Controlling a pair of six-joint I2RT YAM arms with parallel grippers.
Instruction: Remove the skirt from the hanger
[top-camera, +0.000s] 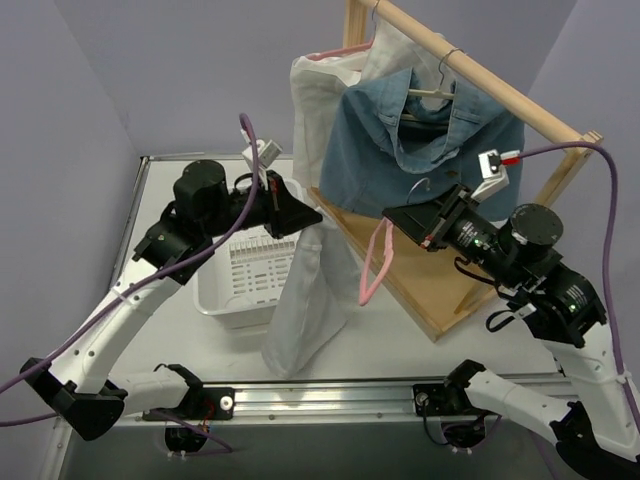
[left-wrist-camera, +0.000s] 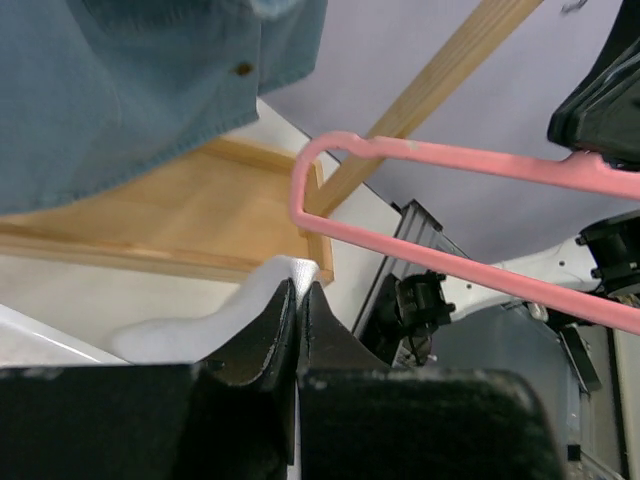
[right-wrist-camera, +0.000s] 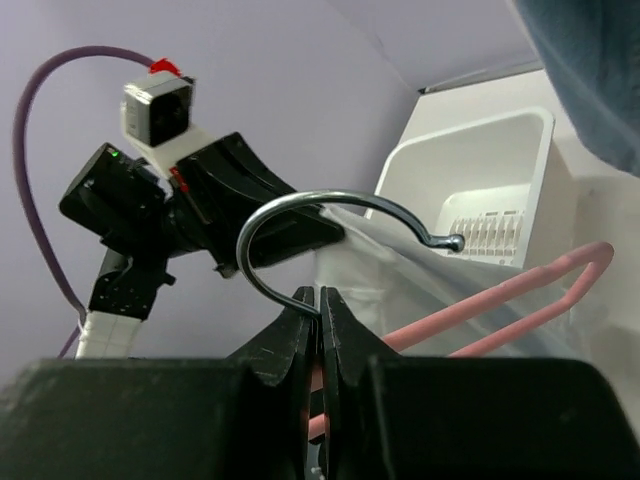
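Observation:
A white skirt (top-camera: 305, 300) hangs straight down from my left gripper (top-camera: 316, 213), which is shut on its top edge. In the left wrist view the cloth (left-wrist-camera: 200, 330) bunches up between the closed fingertips of that gripper (left-wrist-camera: 300, 285). My right gripper (top-camera: 393, 216) is shut on the neck of a pink hanger (top-camera: 374, 262), which dangles just right of the skirt. In the right wrist view the jaws of that gripper (right-wrist-camera: 320, 296) pinch the base of the metal hook (right-wrist-camera: 340, 197), with the pink bars (right-wrist-camera: 530, 275) running off to the right beside the skirt (right-wrist-camera: 400, 270). I cannot tell whether skirt and hanger touch.
A white slotted basket (top-camera: 240, 275) sits on the table behind the skirt. A wooden rack (top-camera: 440, 285) stands at the right, and a denim shirt (top-camera: 420, 130) and a white garment (top-camera: 325, 90) hang from its rail. The basket (right-wrist-camera: 480, 170) also shows in the right wrist view.

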